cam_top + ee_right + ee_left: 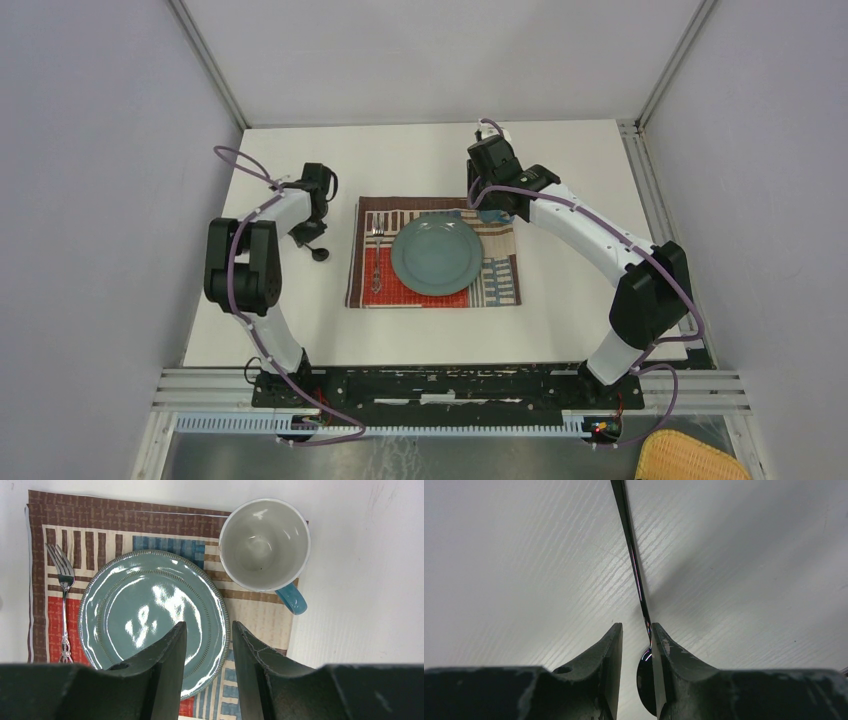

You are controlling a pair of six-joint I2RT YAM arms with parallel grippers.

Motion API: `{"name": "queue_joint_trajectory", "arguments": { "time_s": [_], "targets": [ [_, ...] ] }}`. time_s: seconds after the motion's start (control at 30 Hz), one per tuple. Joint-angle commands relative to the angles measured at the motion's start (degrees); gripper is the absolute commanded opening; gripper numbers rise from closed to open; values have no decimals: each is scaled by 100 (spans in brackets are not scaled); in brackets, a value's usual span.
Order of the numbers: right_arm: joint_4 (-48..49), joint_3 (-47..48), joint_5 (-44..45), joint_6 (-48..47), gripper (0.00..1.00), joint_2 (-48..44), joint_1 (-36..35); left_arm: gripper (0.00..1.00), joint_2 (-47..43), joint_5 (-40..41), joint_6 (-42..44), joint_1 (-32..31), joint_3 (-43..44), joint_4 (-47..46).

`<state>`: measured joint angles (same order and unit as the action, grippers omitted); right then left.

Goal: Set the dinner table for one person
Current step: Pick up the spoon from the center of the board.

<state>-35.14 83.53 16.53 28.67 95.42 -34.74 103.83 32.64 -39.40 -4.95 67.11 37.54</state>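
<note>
The dinner table (420, 150) is a white top. A striped placemat (500, 282) lies at its middle with a teal plate (436, 254) on it and a fork (378, 240) left of the plate. A dark spoon (318, 253) lies on the bare table left of the placemat. My left gripper (310, 233) is over it. In the left wrist view the spoon (634, 565) runs between the open fingers (637, 635) and lies on the table below them. My right gripper (208, 630) is open and empty above the plate (150, 610), near a white mug with a blue handle (262, 542).
The mug stands on the placemat's far right corner (125, 517), mostly hidden under my right arm (500, 195) in the top view. The fork (64, 580) lies along the placemat's left side. Metal rails (450, 385) edge the near side. A yellow woven basket (690, 458) sits below them.
</note>
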Motion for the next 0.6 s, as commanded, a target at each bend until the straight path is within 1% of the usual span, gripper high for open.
{"name": "queue_joint_trajectory", "arguments": {
  "time_s": [0.0,0.3,0.57],
  "targets": [
    [158,101,17,42,45,-60,21,34,8,58,309,20,147,-288],
    [135,146,9,42,44,-7,22,34,101,160,565,32,136,-348],
    [120,142,39,34,44,-22,20,33,226,146,266,64,48,-284]
  ]
}}
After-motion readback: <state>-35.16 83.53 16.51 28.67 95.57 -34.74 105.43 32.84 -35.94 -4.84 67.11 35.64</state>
